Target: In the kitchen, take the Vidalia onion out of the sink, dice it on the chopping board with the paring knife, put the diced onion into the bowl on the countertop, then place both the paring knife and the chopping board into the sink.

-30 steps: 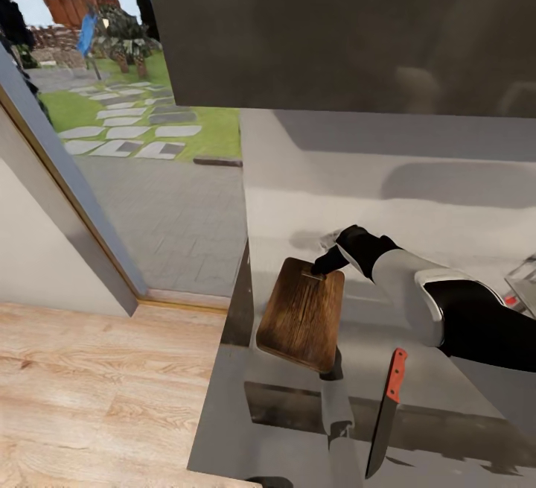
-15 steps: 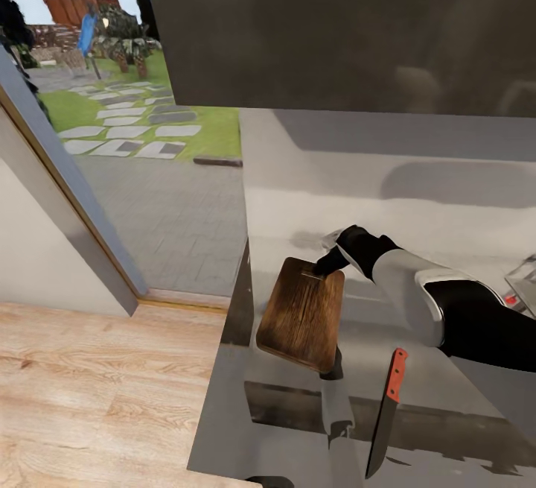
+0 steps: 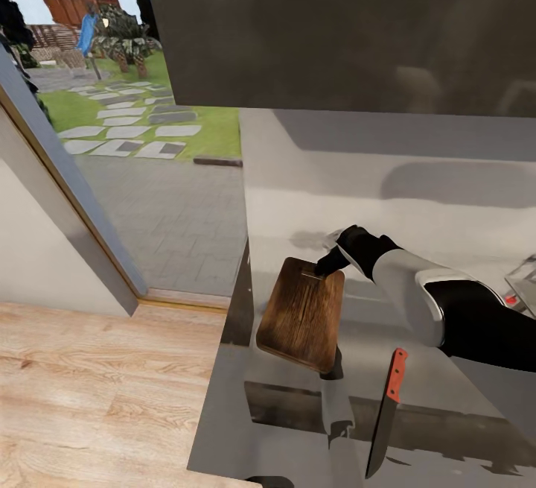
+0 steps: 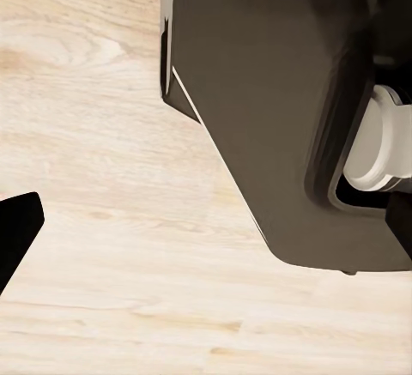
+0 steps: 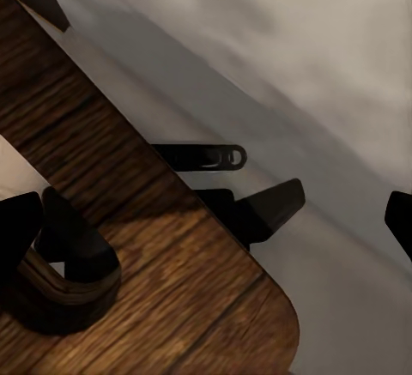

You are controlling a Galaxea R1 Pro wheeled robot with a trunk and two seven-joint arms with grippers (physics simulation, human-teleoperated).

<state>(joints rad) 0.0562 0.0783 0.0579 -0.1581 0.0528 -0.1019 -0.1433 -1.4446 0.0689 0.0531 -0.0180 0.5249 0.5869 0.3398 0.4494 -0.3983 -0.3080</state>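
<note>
The dark brown chopping board [image 3: 301, 314] lies at the left end of the grey countertop [image 3: 417, 197], its left corner short of the edge. My right gripper [image 3: 323, 266] hovers at the board's far end beside the slot [image 5: 53, 282], its black fingers [image 5: 19, 222] spread wide and open over the board [image 5: 172, 272]. The paring knife [image 3: 385, 412], with its orange-red handle [image 3: 397, 373], rests near the front edge, right of the board. My left gripper [image 4: 206, 238] hangs open over the wood floor next to my dark body. The onion and the bowl are out of view.
A corner of the sink with a red knob [image 3: 511, 299] shows at the far right. Dark upper cabinets [image 3: 335, 26] hang above the counter. Left of the counter's end are a glass opening onto a garden [image 3: 141, 130] and light wood floor [image 3: 97, 391].
</note>
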